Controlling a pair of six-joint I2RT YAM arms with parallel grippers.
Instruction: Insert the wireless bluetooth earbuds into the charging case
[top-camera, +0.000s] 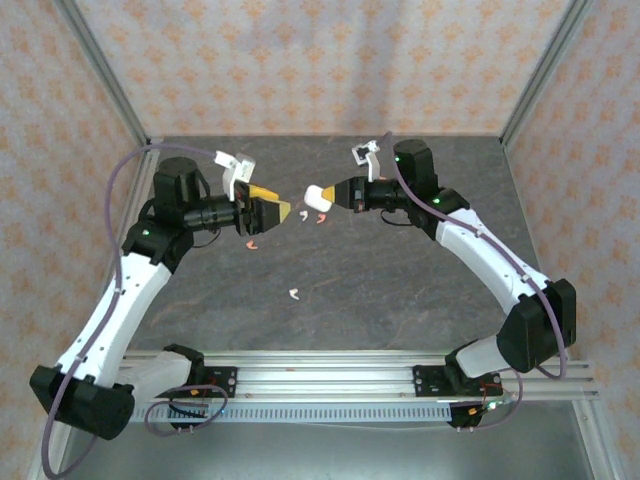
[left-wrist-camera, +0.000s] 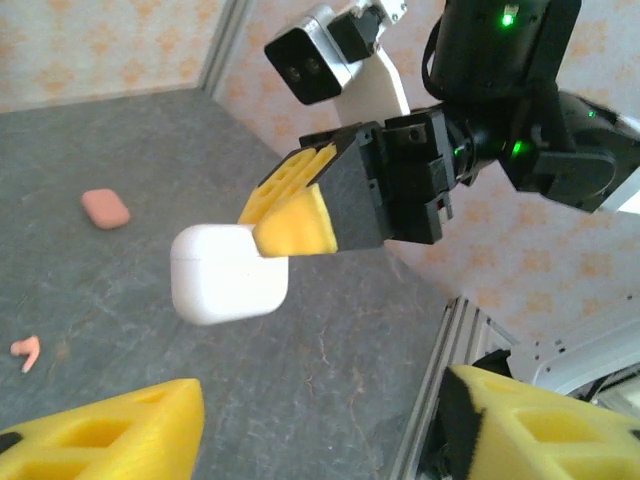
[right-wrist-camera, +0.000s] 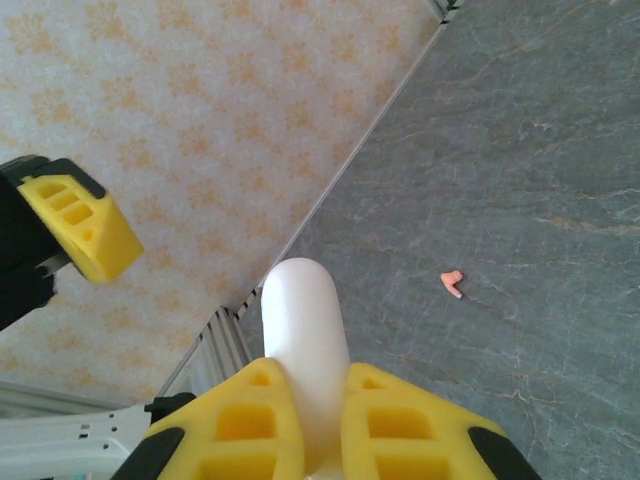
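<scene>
Nothing inserted yet: white case is in the air, buds are on the tabletop.
Right jaws are clamped on the white case, and its lid looks closed. Left jaws are wide open and empty, just beside it. Pink bud, second pink bud and white bud lie loose, and the pink case is down too. Left to do, I'd say: open the lid, pick up the buds, seat them.
</scene>
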